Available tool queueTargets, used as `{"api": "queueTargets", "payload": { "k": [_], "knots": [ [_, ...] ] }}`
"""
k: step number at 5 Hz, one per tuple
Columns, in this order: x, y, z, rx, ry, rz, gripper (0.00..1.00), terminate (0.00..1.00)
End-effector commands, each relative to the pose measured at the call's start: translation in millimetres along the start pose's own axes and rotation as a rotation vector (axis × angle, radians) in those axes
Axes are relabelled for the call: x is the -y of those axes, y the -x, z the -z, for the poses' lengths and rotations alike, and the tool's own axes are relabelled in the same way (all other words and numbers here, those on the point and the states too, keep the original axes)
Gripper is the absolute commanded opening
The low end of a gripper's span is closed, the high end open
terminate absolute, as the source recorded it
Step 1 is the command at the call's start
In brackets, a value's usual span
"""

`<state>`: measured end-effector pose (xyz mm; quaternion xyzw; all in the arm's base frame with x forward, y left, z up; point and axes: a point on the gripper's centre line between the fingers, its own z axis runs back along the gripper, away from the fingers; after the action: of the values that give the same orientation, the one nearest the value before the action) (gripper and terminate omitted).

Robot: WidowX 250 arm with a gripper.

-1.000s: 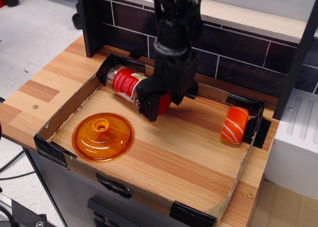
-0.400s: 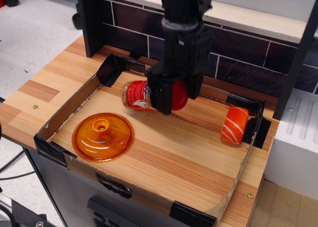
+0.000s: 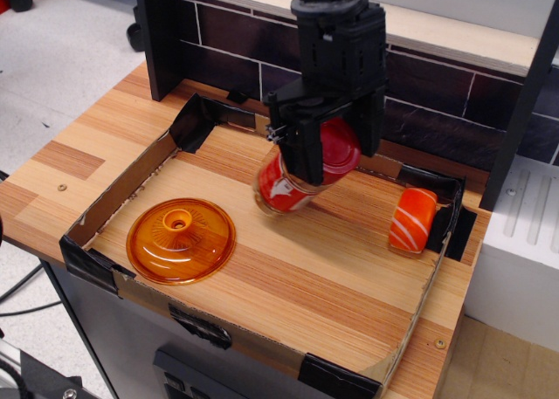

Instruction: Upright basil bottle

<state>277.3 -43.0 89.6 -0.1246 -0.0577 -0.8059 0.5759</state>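
Jaws clamp the tilted basil bottle [image 3: 301, 176] above the cardboard-walled wooden tray [image 3: 288, 277].

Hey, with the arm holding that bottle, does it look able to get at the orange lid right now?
Probably not as things stand. The gripper is shut on the tilted bottle, so its jaws are full. The lid itself lies bare on the tray floor with nothing over it; once the bottle is set down, the way looks free.
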Motion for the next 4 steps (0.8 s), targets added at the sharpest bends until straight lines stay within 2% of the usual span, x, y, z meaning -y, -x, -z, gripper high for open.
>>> {"api": "queueTargets", "payload": {
  "k": [1, 2, 3, 4],
  "knots": [
    [-17.7, 17.0, -20.4, 0.177, -0.032, 0.095, 0.00, 0.00],
    [-22.6, 25.0, -18.6, 0.255, -0.020, 0.087, 0.00, 0.00],
    [-21.2, 24.6, -16.8, 0.258, -0.042, 0.087, 0.00, 0.00],
    [-21.6, 35.2, -13.5, 0.196, -0.051, 0.080, 0.00, 0.00]
  ]
}}
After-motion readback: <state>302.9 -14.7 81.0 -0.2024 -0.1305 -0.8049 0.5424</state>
